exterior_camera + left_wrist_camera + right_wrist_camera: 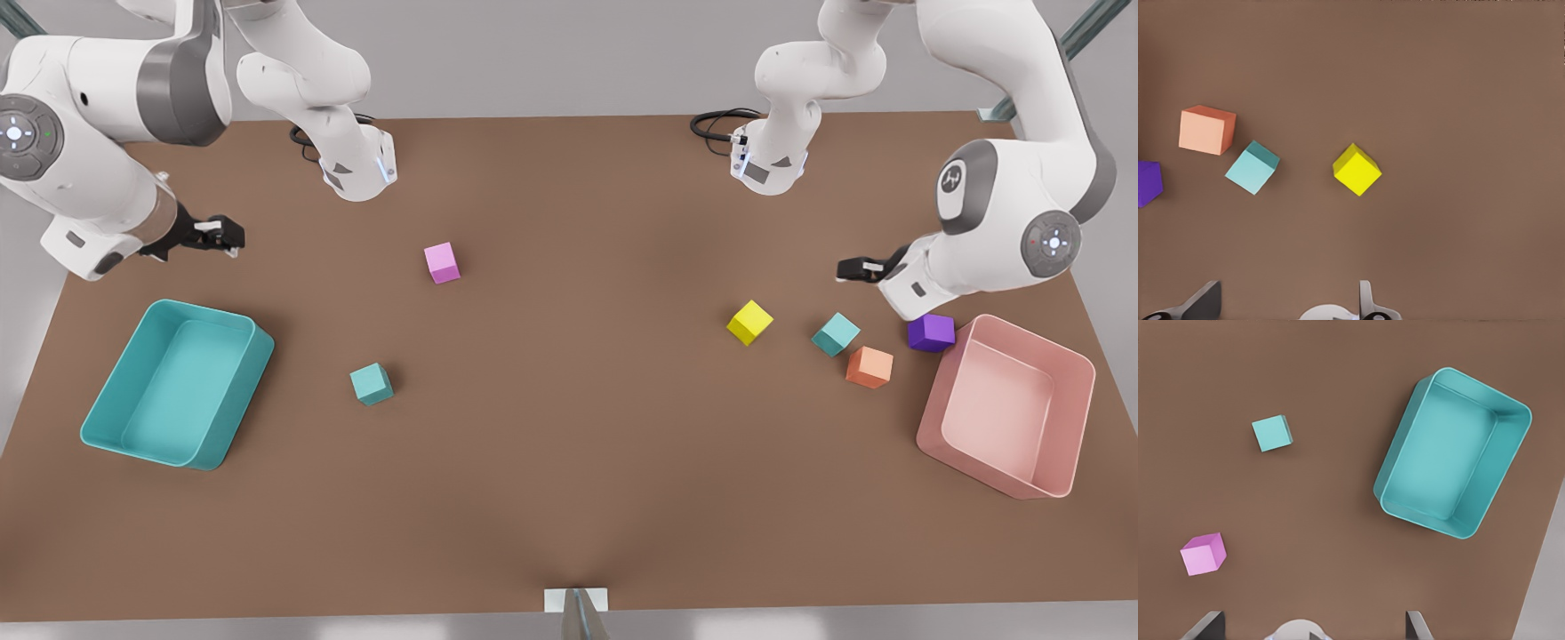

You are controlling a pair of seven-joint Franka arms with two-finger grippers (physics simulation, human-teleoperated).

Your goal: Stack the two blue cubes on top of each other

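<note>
I have both arms hanging above the brown table (pixel 569 498), neither one touching a cube.

My left gripper (pixel 845 268) sits at the front view's right, above the table just behind the purple cube (pixel 931 332). In the left wrist view its fingertips (pixel 1205 300) stand wide apart with nothing between them, so it is open and empty. Below it I see one teal cube (pixel 1252 167) resting on the table, turned at an angle, just beside the orange cube (pixel 1207 130) without quite touching it. The yellow cube (pixel 1357 169) sits near the teal one on its other side, also turned, and the purple cube (pixel 1149 183) lies just past the orange one. In the front view the purple cube is right against the outer wall of the pink bin (pixel 1013 476).

My right gripper (pixel 229 233) is at the front view's left, behind the teal bin (pixel 107 391). Its fingertips (pixel 1205 623) are likewise spread wide and hold nothing. The second teal cube (pixel 1271 433) rests flat on the table near that teal bin, on the side toward the table's middle, well apart from the first teal cube. The pink cube (pixel 1203 554) sits alone, farther from the bin than that cube.
</note>
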